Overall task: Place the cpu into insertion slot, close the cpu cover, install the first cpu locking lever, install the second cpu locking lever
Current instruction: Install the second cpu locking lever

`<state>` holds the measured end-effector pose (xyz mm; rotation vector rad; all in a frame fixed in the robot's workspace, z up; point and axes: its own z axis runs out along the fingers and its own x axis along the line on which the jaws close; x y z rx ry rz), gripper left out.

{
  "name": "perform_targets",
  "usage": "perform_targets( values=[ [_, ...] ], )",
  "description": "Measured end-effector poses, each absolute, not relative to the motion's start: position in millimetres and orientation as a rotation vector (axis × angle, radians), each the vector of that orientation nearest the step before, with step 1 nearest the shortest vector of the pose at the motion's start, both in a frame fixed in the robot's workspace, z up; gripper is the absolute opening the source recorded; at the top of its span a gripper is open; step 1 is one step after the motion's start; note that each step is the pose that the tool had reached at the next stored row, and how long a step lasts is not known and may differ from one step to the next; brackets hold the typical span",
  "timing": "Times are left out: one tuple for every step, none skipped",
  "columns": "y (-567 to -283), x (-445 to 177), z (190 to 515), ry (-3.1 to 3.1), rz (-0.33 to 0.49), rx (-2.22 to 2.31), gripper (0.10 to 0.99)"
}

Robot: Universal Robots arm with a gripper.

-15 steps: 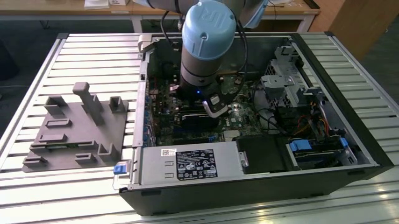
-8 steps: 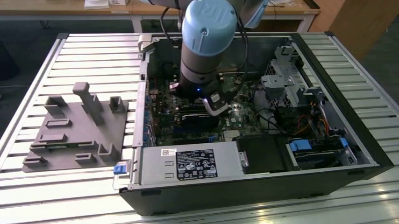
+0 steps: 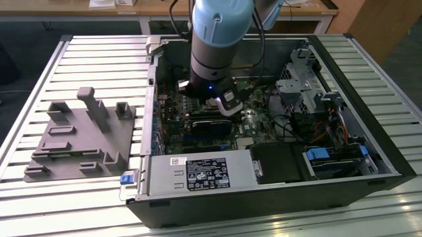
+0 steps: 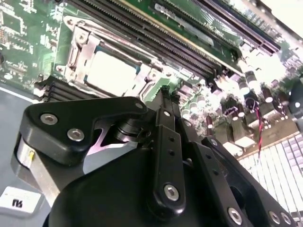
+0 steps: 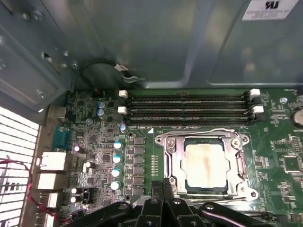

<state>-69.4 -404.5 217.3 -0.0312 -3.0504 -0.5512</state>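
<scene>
The cpu (image 5: 204, 163) sits in the insertion slot (image 5: 177, 182), the cpu cover (image 5: 173, 156) apparently closed.

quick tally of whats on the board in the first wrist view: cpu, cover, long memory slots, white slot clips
cpu: 1
cpu cover: 1
long memory slots: 4
white slot clips: 4
Total: 10

- White label (image 3: 205, 174) on the power supply housing (image 3: 197, 163), exterior view: print present, not legible.
- White sticker (image 5: 269, 8) on the case wall, first wrist view: a bold mark, characters not legible.
</scene>
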Motion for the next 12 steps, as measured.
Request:
perform_targets(
  values=[
    [-404,-69,219,-3.05,-0.551,-0.031,0.106],
    [-404,-69,221,-3.05,-0.551,-0.031,0.106],
    [-404,-69,223,-3.05,-0.551,-0.031,0.106],
    [-404,-69,225,-3.05,-0.551,-0.031,0.106],
    [-404,-69,227,-3.05,-0.551,-0.031,0.106],
    [-404,-69,229,-3.05,-0.551,-0.032,0.106],
    [-404,-69,230,-3.05,-0.551,-0.032,0.106],
    [-404,-69,231,-3.05,-0.551,-0.032,0.106],
    [-404,-69,232,-3.05,-0.551,-0.032,0.106],
    [-404,-69,233,-3.05,-0.551,-0.032,0.106],
    [-404,-69,233,-3.05,-0.551,-0.032,0.106],
    [-404,-69,233,-3.051,-0.552,-0.032,0.106]
  ],
)
